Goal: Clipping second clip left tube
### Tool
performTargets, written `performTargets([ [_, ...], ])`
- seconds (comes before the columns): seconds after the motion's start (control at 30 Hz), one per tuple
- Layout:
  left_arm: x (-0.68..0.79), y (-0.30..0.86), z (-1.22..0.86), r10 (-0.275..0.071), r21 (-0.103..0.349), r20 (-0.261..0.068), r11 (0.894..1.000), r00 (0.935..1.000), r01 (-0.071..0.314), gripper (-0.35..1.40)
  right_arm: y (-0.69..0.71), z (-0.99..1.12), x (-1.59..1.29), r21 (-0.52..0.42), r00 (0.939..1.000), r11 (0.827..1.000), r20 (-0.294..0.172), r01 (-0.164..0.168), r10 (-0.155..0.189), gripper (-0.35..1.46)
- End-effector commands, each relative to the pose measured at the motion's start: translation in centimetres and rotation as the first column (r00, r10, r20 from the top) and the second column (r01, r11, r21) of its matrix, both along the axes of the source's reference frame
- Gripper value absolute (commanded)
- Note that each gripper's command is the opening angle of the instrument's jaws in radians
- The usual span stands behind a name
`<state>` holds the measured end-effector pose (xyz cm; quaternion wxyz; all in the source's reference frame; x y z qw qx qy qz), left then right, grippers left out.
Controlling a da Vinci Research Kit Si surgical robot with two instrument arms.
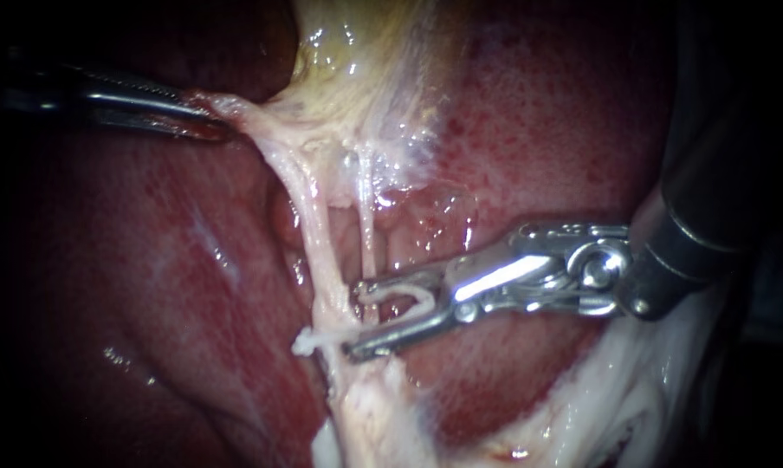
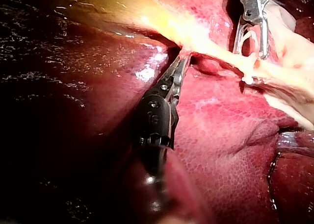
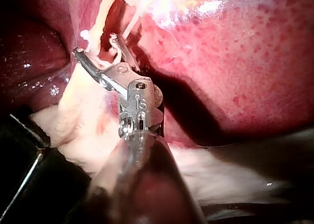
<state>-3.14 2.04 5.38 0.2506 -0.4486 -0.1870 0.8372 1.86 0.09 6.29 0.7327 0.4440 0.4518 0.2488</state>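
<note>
**Second clip about to go on the left tube**

Watching the endoscope feed from beside the bench. The left tube [image 1: 309, 217] is the thicker pale strand running down over the liver [image 1: 539, 130]. The skinnier right tube [image 1: 367, 225] sits just beside it. It looks soft, wet and slippery, and pretty flimsy, so I'd guess it tears if anyone yanks on it. The best spot to take it is probably the bare stretch just above the fitted clip [image 1: 305, 341] low on the tube, squarely across.

The right instrument [image 1: 354, 318] has its jaws spread wide, carrying an open white clip [image 1: 400, 292] between them. The tips are right up against the left tube. Honestly I can't tell from here whether the tube is actually inside the jaws yet or just beside them.

The left instrument [image 1: 214, 121] is clenched on the pale tissue [image 1: 236, 108] at the top of the tube, pulling it sideways so the strand stands taut.
</note>
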Motion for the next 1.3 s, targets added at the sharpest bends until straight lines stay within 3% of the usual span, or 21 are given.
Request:
performTargets([
  [0.03,0.0,0.0,0.0,0.0,0.0,0.0,1.0,1.0,0.0,-0.35,-0.01,0.01,0.01,0.002,1.0,1.0,0.001,-0.002,0.002,0.5],
  [0.27,0.0,0.0,0.0,0.0,0.0,0.0,1.0,1.0,0.0,-0.35,-0.01,0.01,0.16,0.054,0.9982,0.997,-0.03,-0.049,0.051,0.5],
  [0.43,0.0,0.0,0.0,0.0,0.0,0.0,1.0,1.0,0.0,-0.35,-0.03,-0.04,0.29,0.095,0.9957,0.994,-0.062,-0.062,0.068,0.5],
  [0.7,-0.02,0.0,0.0,-0.001,0.0,0.0,1.0,1.0,0.001,-0.35,-0.07,-0.13,0.49,0.149,0.9913,0.988,-0.124,-0.026,0.045,0.5],
  [1.1,-0.02,0.0,0.0,-0.001,0.0,0.0,1.0,1.0,0.001,-0.35,-0.09,-0.43,0.61,0.217,0.974,0.976,-0.217,-0.016,0.064,0.5],
  [1.3,-0.02,0.0,0.0,-0.001,0.0,0.0,1.0,1.0,0.001,-0.35,-0.06,-0.5,0.61,0.229,0.9701,0.973,-0.239,0.012,0.044,0.48],
])
